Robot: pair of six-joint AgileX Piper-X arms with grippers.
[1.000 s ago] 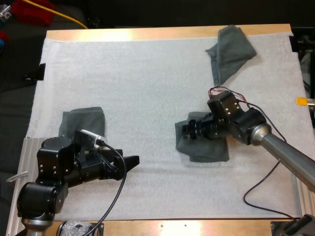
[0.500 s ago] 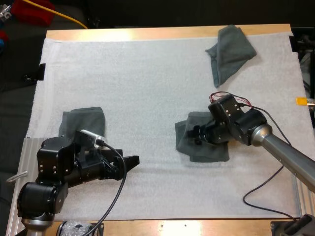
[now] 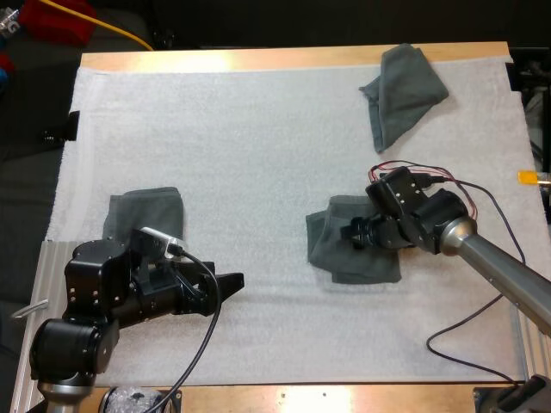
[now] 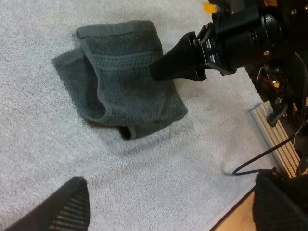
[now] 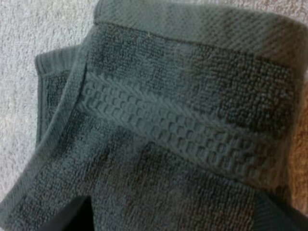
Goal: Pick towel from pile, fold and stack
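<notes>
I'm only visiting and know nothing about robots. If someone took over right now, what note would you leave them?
Left hand: open, over the mat, near the folded left towel.
Right hand: open, low over the loosely folded middle towel, gripping nothing.
Crumpled towel: far right corner.
Done: one towel folded.
Left: probably tidy the middle one, stack it, then fold the crumpled one.

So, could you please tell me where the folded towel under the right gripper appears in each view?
High view: the folded towel lies on the white mat, right of centre, with the right gripper over it.
Left wrist view: the folded towel lies ahead on the mat, with the right gripper reaching over it.
Right wrist view: the folded towel sits close under the right gripper's open fingers.
Shared landmark: the right gripper at the towel.
</notes>
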